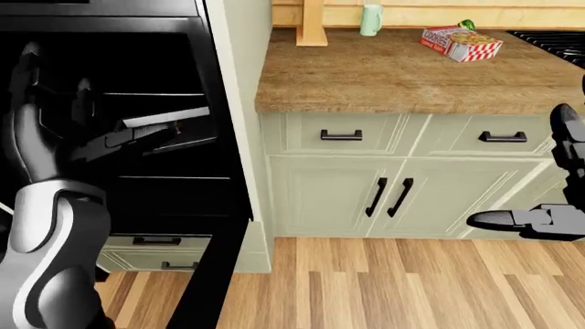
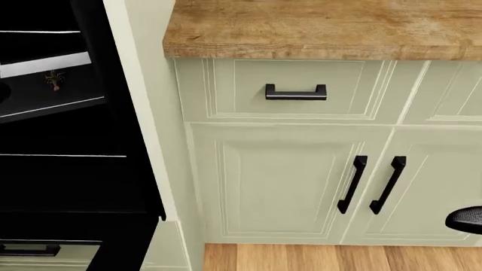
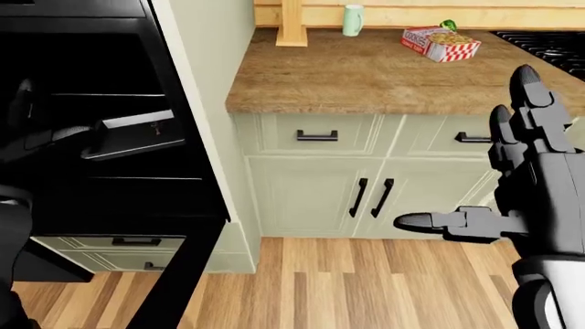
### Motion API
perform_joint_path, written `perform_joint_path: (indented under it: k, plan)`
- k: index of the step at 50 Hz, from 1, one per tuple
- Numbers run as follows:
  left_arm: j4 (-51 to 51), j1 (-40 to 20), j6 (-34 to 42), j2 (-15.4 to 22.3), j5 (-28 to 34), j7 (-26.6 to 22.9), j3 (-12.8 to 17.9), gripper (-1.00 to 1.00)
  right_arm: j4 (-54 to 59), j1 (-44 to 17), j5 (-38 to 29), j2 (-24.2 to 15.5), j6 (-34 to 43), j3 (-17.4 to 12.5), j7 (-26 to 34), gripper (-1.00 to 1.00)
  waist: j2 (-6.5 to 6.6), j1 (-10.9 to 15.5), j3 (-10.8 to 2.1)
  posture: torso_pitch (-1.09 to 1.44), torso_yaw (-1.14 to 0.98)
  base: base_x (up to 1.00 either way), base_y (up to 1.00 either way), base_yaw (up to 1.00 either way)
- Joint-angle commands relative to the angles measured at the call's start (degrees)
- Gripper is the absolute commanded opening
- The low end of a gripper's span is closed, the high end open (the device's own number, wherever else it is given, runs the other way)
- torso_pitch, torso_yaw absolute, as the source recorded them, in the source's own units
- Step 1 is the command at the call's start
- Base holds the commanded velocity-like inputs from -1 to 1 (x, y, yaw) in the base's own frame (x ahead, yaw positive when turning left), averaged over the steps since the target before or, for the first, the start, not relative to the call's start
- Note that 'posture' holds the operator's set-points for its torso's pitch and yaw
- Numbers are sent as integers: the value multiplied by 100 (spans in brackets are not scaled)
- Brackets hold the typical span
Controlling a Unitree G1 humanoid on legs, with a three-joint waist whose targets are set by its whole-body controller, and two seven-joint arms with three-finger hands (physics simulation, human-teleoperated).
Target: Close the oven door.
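The black oven [image 1: 137,62] fills the left of the left-eye view, its cavity exposed with a tilted dark tray [image 1: 164,130] on a rack inside. Its door [image 1: 215,274] hangs open, a black slab running down to the bottom edge of that view. My left hand [image 1: 55,96] is raised before the cavity, fingers spread and open, holding nothing. At the right of the right-eye view my right hand [image 3: 485,157] stands open, thumb pointing left, well away from the oven.
Pale green cabinets [image 2: 301,180] with black handles stand right of the oven under a wooden counter [image 1: 393,68]. On the counter are a cup [image 1: 371,19] and a snack box [image 1: 461,42]. A drawer [image 1: 156,241] sits below the oven. Wood floor [image 1: 365,288] lies beneath.
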Motion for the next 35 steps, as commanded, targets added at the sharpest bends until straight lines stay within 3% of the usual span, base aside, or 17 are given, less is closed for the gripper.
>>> perform_joint_path:
  k: [1, 4, 5, 9, 13, 16, 19, 21, 25, 27, 28, 30, 31, 35]
  plan:
    - [-213, -143, -141, 99, -47, -3, 71, 100, -136, -94, -220, -70, -210, -33, 127, 100, 0, 3, -113, 0, 0, 0, 0, 0]
    - [-210, -164, -130, 116, -77, 26, 73, 100, -135, -123, -376, -39, -217, 14, 254, 100, 9, -4, -112, 0, 0, 0, 0, 0]
    - [-213, -172, -120, 123, -93, 40, 76, 100, -135, -138, -409, -35, -212, 18, 285, 100, 30, 35, -191, 0, 0, 0, 0, 18]
    - [-226, -172, -115, 141, -131, 65, 77, 100, -135, -168, -463, -52, -209, 23, 336, 100, 49, 83, -113, 0, 0, 0, 0, 43]
    - [-207, -158, -138, 144, -145, 58, 79, 100, -135, -180, -432, -65, -210, 41, 321, 100, 192, 88, -86, 0, 0, 0, 0, 53]
    - [-201, -135, -161, 135, -118, 32, 64, 100, -135, -159, -416, -68, -228, 75, 293, 100, 245, 138, -153, 0, 0, 0, 0, 53]
    - [-213, -140, -145, 133, -126, 35, 77, 100, -135, -161, -386, -92, -219, 94, 265, 100, 349, 199, -112, 0, 0, 0, 0, 53]
    - [-217, -130, -151, 129, -115, 25, 72, 100, -135, -159, -376, -117, -221, 111, 243, 100, 241, 237, -133, 0, 0, 0, 0, 53]
    - [-221, -147, -138, 139, -131, 36, 81, 100, -135, -183, -303, -165, -201, 134, 203, 100, -31, 137, -12, 0, 0, 0, 0, 54]
    - [-253, -144, -122, 143, -149, 45, 86, 100, -135, -179, -257, -190, -202, 136, 167, 100, -240, 96, -36, 0, 0, 0, 0, 54]
    - [-263, -153, -115, 150, -159, 56, 92, 100, -135, -177, -234, -207, -201, 140, 146, 100, -434, 63, -121, 0, 0, 0, 0, 52]
    - [-273, -161, -112, 162, -176, 69, 100, 100, -135, -160, -204, -221, -219, 157, 109, 100, -336, 52, -60, 0, 0, 0, 0, 53]
    - [-266, -169, -109, 175, -199, 73, 119, 100, -135, -132, -260, -183, -244, 213, 106, 100, -370, 82, -64, 0, 0, 0, 0, 53]
    - [-277, -188, -85, 178, -197, 97, 104, 100, -135, -102, -207, -211, -277, 231, 56, 100, -174, 98, -100, 0, 0, 0, 0, 53]
